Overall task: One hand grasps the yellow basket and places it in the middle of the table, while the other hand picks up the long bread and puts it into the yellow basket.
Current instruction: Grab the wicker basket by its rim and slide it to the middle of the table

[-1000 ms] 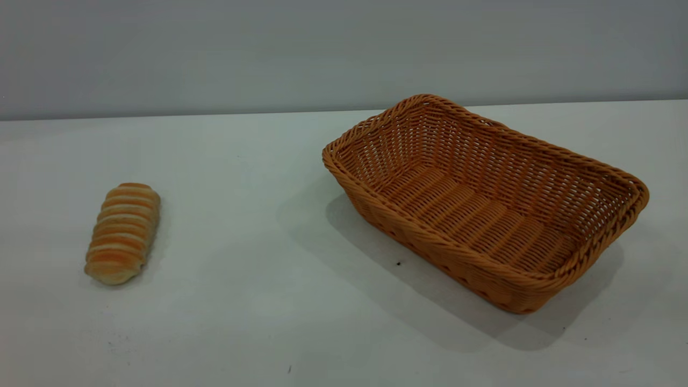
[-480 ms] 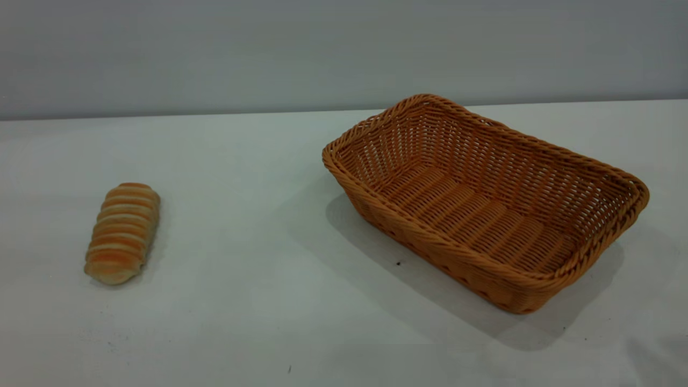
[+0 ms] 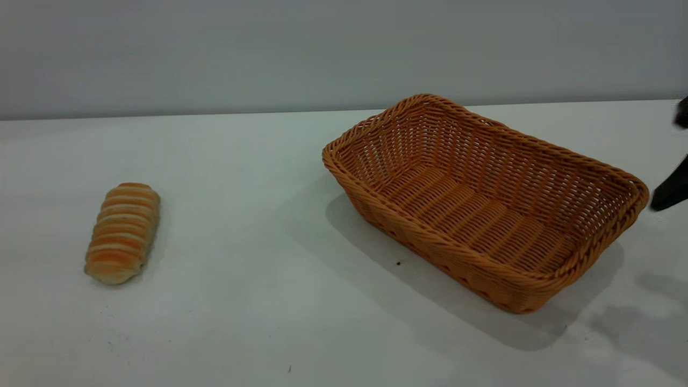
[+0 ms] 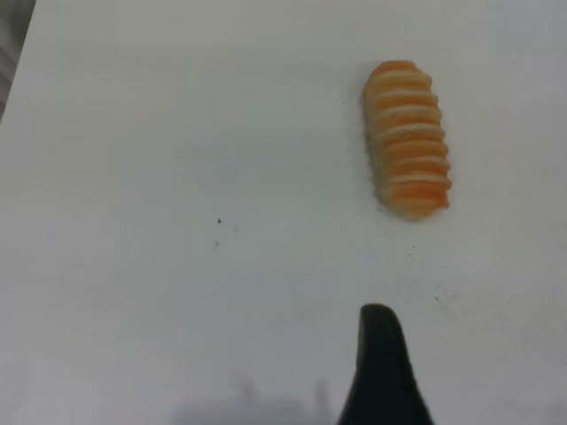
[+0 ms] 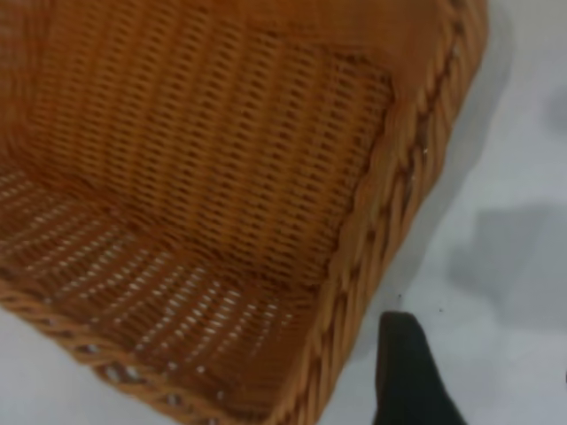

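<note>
Newly entered at the right edge of the exterior view: right gripper (image 3: 673, 161), two dark finger parts showing with a gap between, spread apart and holding nothing. Hovers just beside the right end of the yellow basket (image 3: 484, 201), not touching the braided rim. Seen from the right wrist, one dark fingertip (image 5: 409, 372) outside the basket (image 5: 204, 195) corner, over bare table (image 5: 514, 133). Basket and long bread (image 3: 122, 233) unmoved on the table (image 3: 242, 301), basket right of centre, bread far left. From the left wrist, one fingertip (image 4: 383, 372) above the table, bread (image 4: 407, 139) near but apart; left gripper open, holding nothing.
</note>
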Robot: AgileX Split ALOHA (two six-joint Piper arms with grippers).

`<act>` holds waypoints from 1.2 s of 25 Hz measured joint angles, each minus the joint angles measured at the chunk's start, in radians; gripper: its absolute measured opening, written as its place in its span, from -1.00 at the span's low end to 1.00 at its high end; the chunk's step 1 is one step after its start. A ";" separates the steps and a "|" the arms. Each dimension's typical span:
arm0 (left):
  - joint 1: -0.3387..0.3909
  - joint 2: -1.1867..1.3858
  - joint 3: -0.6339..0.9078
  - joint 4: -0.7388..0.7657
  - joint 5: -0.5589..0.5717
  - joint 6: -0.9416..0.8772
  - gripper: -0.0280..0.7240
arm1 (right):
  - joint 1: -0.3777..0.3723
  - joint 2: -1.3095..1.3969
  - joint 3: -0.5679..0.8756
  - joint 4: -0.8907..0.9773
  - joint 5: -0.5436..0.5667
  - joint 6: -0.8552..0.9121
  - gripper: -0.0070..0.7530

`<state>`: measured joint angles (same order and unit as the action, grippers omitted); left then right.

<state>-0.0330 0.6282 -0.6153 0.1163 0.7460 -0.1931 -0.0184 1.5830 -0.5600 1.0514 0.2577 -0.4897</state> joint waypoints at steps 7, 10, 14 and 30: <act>0.000 -0.001 0.000 0.000 -0.001 0.000 0.60 | 0.000 0.189 -0.106 0.087 0.018 -0.085 0.25; 0.000 -0.001 0.000 0.000 -0.001 0.000 0.60 | 0.001 0.234 -0.127 0.093 0.022 -0.085 0.25; 0.000 -0.001 0.000 0.000 -0.004 0.000 0.60 | 0.043 0.258 -0.147 0.104 0.017 -0.085 0.25; 0.000 -0.002 0.000 0.000 -0.002 0.000 0.60 | 0.149 0.474 -0.320 0.195 -0.075 -0.058 -0.62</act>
<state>-0.0330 0.6261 -0.6153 0.1163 0.7438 -0.1931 0.1302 2.0575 -0.8802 1.2464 0.1826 -0.5481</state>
